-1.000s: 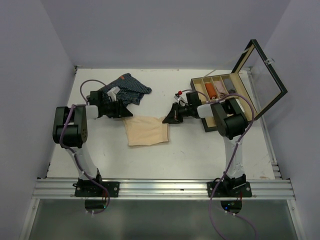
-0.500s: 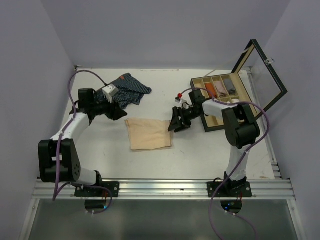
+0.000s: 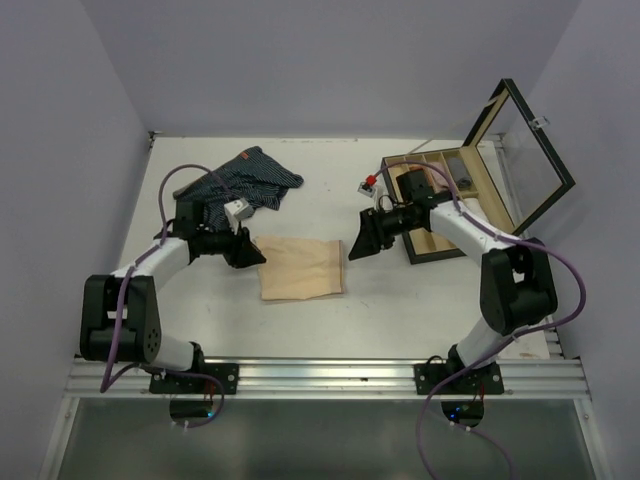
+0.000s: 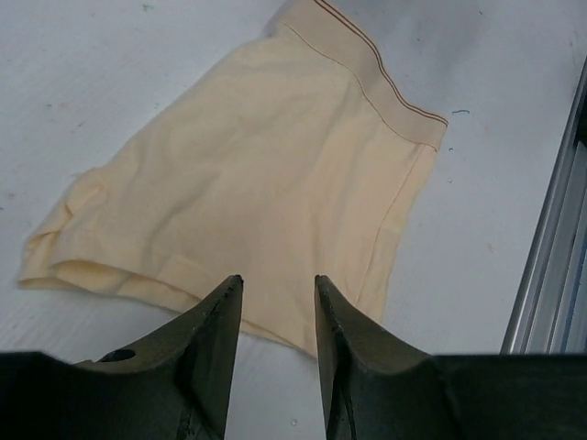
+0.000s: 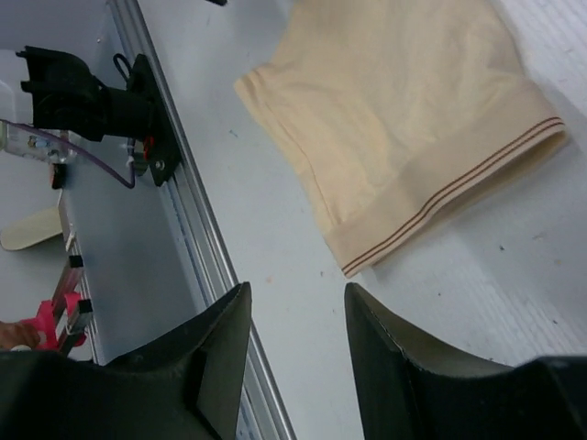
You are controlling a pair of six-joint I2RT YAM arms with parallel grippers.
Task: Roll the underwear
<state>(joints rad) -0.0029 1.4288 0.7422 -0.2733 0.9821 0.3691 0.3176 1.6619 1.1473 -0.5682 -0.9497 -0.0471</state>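
Observation:
The beige underwear (image 3: 300,268) lies flat on the white table, between the two arms; it fills the left wrist view (image 4: 248,183) and its striped waistband shows in the right wrist view (image 5: 404,119). The navy striped underwear (image 3: 255,178) lies crumpled at the back left. The pink-and-white one sits in the wooden box (image 3: 440,180). My left gripper (image 3: 256,256) is open and empty at the beige garment's left edge (image 4: 278,286). My right gripper (image 3: 353,250) is open and empty just right of the waistband (image 5: 295,291).
The compartmented wooden box stands at the back right with its glass lid (image 3: 530,150) tilted open. The metal rail (image 3: 320,378) runs along the near table edge. Purple walls close in the left, back and right.
Both arms have moved higher above the table. The left gripper moved from the navy garment to the beige one's left edge; the garment shifted slightly.

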